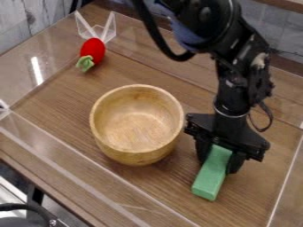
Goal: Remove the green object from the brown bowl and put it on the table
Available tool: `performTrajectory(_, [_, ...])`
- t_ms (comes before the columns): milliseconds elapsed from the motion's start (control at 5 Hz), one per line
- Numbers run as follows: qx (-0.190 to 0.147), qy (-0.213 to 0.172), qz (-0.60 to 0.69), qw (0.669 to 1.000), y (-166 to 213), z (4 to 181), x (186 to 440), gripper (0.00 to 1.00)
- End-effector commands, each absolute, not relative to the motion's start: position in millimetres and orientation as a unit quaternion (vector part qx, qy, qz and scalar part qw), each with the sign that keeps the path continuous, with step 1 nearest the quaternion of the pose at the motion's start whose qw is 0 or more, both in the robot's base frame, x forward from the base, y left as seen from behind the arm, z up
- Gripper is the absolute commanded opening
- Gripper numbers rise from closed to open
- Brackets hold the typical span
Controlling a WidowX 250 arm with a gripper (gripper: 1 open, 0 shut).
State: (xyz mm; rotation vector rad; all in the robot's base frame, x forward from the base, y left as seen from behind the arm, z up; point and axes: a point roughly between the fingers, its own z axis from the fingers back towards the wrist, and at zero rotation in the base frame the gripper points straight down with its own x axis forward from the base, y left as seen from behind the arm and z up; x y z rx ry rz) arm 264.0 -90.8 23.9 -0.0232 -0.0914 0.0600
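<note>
1. The green block (213, 175) is seen outside the bowl (137, 123), to its right, tilted, with its lower end at or on the tabletop (106, 191).
2. The hand (224, 152) is pointed straight down and is clamped on the block's upper end; the fingers are closed against it.
3. The bowl is empty and upright, just beside the block; contact between them cannot be told.
4. A red toy (90, 52) is left well apart at the back, untouched.
5. Task is judged nearly done: only release and retreat are left.
6. Risk: if the block is let go while tilted, it may tip over, likely toward the bowl's wall or the clear side wall (290, 191).
7. Risk: if the hand is pushed lower, the block could be jammed into the tabletop and skid or twist in the grip.
8. Risk: on retreat, the bowl could be nudged by a finger or the block dragged along if the opening is too narrow.
</note>
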Motion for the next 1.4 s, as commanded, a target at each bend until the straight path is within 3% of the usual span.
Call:
performTrajectory(0, [-0.019,-0.067,-0.001,0.998,-100.9,28.7,277.5,0.00])
performTrajectory(400, [-0.018,-0.072,-0.007,0.997,-98.7,29.1,281.1,0.00])
performTrajectory(800, [-0.014,-0.077,-0.004,0.997,-79.2,48.8,278.6,0.00])
performTrajectory(1200, [-0.015,-0.082,-0.011,0.996,-84.2,51.5,272.8,0.00])
